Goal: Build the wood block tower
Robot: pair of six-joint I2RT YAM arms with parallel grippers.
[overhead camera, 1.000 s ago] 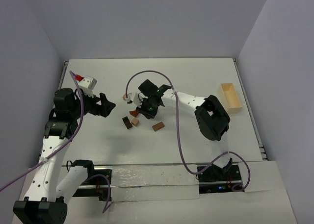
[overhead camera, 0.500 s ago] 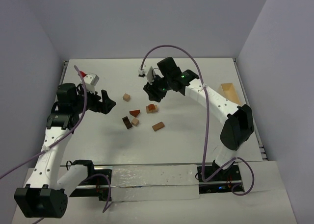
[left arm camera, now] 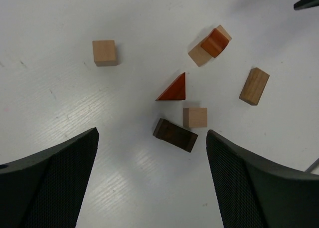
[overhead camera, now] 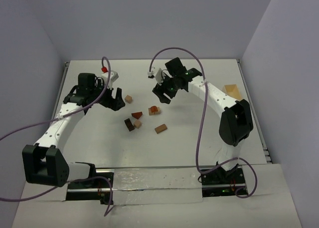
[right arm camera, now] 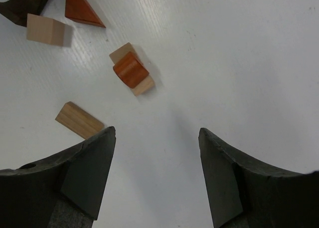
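Observation:
The small wood blocks lie loose at mid-table. A reddish rounded block [overhead camera: 154, 109] [right arm camera: 130, 69] rests on a tan block. Near it are a red triangular piece [overhead camera: 136, 114] [left arm camera: 173, 89], a dark brown bar [overhead camera: 129, 124] [left arm camera: 175, 134], a tan cube [overhead camera: 137, 123] [left arm camera: 195, 117], a tan bar [overhead camera: 160, 128] [right arm camera: 79, 120] and a lone tan cube [overhead camera: 128, 99] [left arm camera: 104, 53]. My left gripper [overhead camera: 115, 99] [left arm camera: 152, 133] hangs open, left of the blocks, with nothing in it. My right gripper [overhead camera: 160, 96] [right arm camera: 157, 130] is open and empty, just behind the reddish block.
A pale wooden box [overhead camera: 232, 92] stands at the right edge of the table, partly behind the right arm. Purple cables loop over both arms. Grey walls close in the table on three sides.
My right gripper has opened and pulled back from the blocks, leaving the reddish block on the tan one. My left arm has swung right and toward the back, closer to the lone tan cube.

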